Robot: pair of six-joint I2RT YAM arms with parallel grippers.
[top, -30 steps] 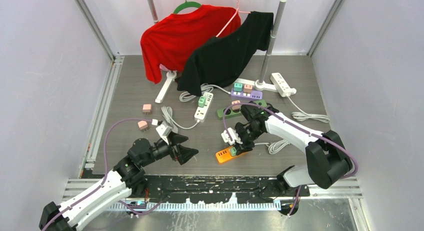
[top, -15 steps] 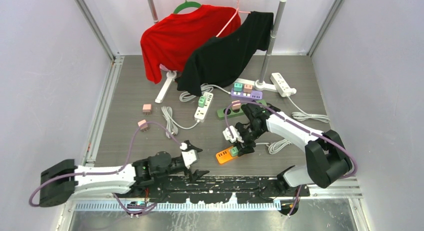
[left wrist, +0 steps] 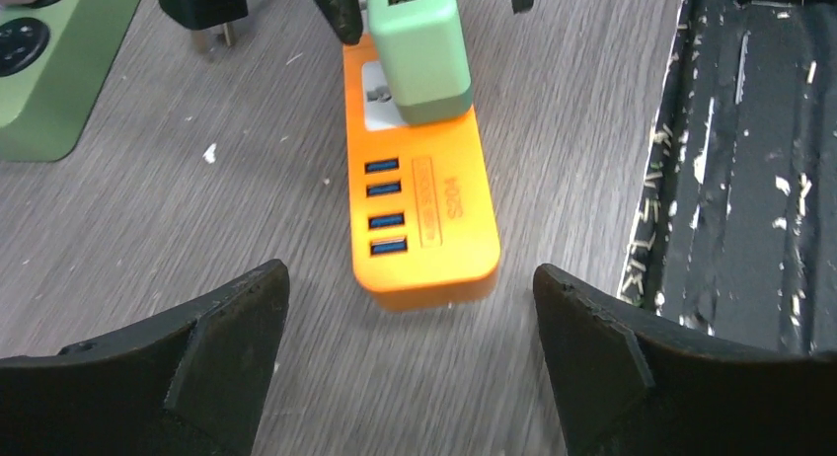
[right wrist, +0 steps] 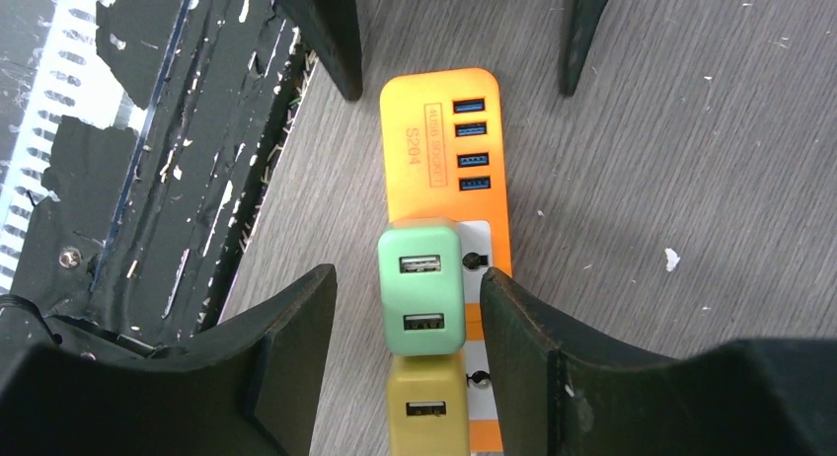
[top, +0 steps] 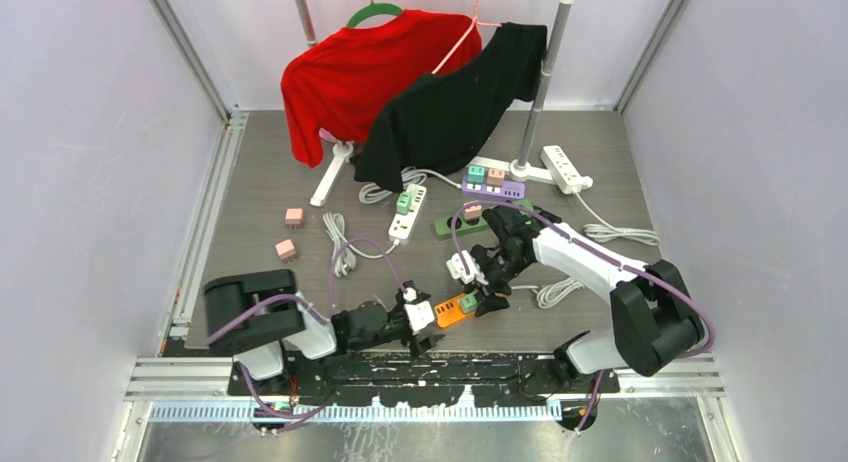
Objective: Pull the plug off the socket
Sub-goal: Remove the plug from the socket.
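The green plug (right wrist: 419, 288) sits in the orange power strip (right wrist: 439, 140), near the table's (top: 260, 172) 6 o'clock edge, with a yellow plug (right wrist: 426, 402) just beside it. The right claw (right wrist: 405, 278) straddles the green plug, spread, gaps on both sides. At the strip's 8 o'clock, the left claw (left wrist: 410, 276) gapes wide at its free end.

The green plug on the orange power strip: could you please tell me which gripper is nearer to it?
Right. The right gripper straddles the green plug with open fingers; the left gripper sits open past the USB end of the orange power strip.
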